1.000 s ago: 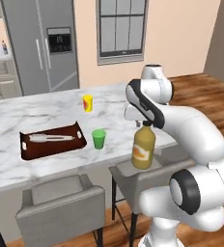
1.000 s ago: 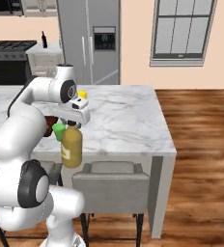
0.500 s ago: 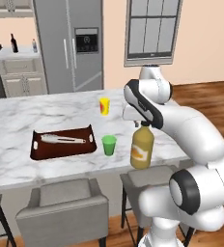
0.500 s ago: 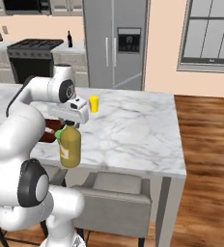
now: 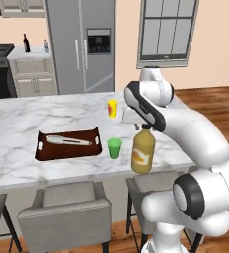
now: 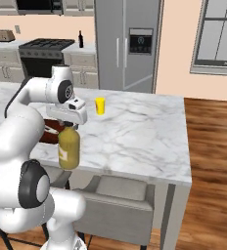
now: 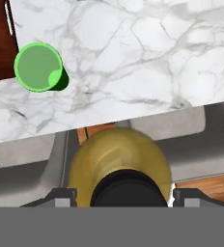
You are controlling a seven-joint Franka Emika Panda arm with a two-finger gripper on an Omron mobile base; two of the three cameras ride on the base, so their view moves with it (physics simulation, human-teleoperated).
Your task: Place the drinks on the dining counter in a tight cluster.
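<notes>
My gripper (image 5: pixel 142 126) is shut on the black cap of the squat yellow juice bottle (image 5: pixel 143 152), which hangs upright from it. The bottle (image 6: pixel 69 150) is held at the front edge of the dining counter (image 5: pixel 62 113), the long white marble top (image 6: pixel 135 127). In the hand view the bottle (image 7: pixel 119 154) hangs over the counter's (image 7: pixel 133 48) edge, with grey stool seats below, and my gripper (image 7: pixel 126 198) has a finger on each side of the cap. A dark wine bottle (image 5: pixel 25 43) and a small pale bottle (image 5: pixel 46 46) stand on the far back worktop; the wine bottle (image 6: pixel 80 39) is beside the stove.
A brown tray (image 5: pixel 67 144) with a utensil lies on the dining counter left of the juice bottle. A green cup (image 5: pixel 115 148) stands between them, and a yellow cup (image 5: pixel 112 108) stands farther back. Grey padded stools (image 5: pixel 69 207) line the near side. A fridge (image 5: pixel 82 44) stands behind.
The base has driven, so the whole scene has slid to the right in both base views. The arm keeps its pose, with the juice bottle still in the gripper.
</notes>
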